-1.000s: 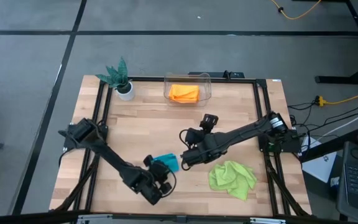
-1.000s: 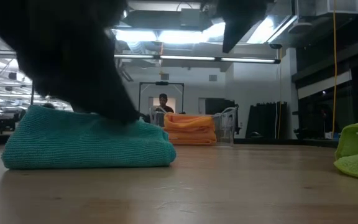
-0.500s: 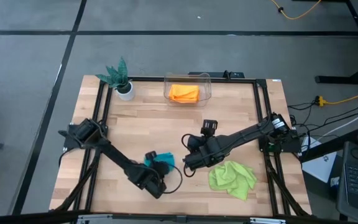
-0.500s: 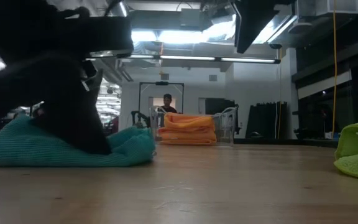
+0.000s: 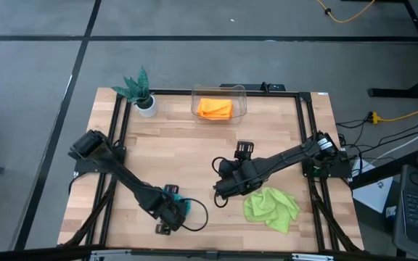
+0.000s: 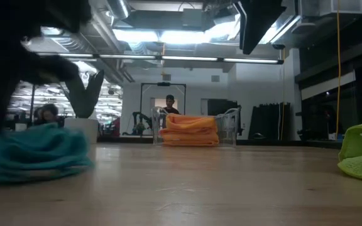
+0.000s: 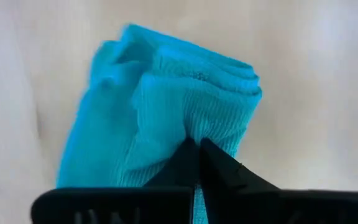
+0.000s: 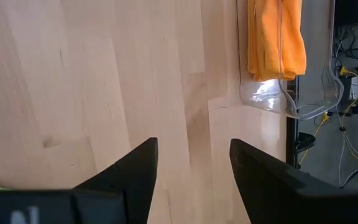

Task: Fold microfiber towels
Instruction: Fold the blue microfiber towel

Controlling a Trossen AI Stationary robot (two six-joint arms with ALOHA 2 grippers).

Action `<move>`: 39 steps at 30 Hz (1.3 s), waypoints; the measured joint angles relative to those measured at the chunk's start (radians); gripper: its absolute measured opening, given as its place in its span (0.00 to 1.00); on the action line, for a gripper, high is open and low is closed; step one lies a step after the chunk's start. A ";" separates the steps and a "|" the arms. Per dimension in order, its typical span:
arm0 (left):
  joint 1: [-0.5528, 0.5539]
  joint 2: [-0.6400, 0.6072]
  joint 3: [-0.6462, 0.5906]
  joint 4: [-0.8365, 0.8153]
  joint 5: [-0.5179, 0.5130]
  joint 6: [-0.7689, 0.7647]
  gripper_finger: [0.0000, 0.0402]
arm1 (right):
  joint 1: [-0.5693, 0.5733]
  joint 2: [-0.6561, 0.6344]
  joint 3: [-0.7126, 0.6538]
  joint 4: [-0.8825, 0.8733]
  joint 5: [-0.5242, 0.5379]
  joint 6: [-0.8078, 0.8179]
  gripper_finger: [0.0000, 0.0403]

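The folded teal-blue towel lies on the table near the front, left of centre; it also shows in the low view and the left wrist view. My left gripper is shut on it. My right gripper is open and empty above the table's middle, its fingers spread over bare wood. The lime green towel lies crumpled at the front right. Orange towels lie folded in a clear bin. My left gripper pinches the teal towel between its two shut fingers at the towel's near end, where several layers are bunched together. The fingers come from above, slanting down. The towel rests on the table and stretches away from the fingertips.
The clear bin with the orange towels stands at the far edge, middle. A green plant in a white pot stands at the far left. Bare wood lies between the two arms and the bin.
My left gripper has gone toward the table's left and near edges with the teal towel, which has slid along the table with it. My right gripper has drifted slightly toward the near edge.
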 joint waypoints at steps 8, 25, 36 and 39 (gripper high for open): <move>-0.031 -0.139 0.003 -0.009 -0.078 -0.044 0.03 | 0.000 0.001 0.000 0.044 0.000 -0.002 0.51; -0.053 -0.062 0.005 0.026 -0.206 -0.113 0.13 | 0.001 0.001 0.000 0.046 0.000 0.002 0.51; -0.034 -0.062 0.010 0.005 -0.224 -0.124 0.33 | 0.000 0.001 0.000 0.057 -0.001 0.001 0.51; -0.028 -0.080 0.041 -0.053 -0.133 -0.187 0.33 | 0.000 0.001 0.000 0.058 0.000 0.001 0.51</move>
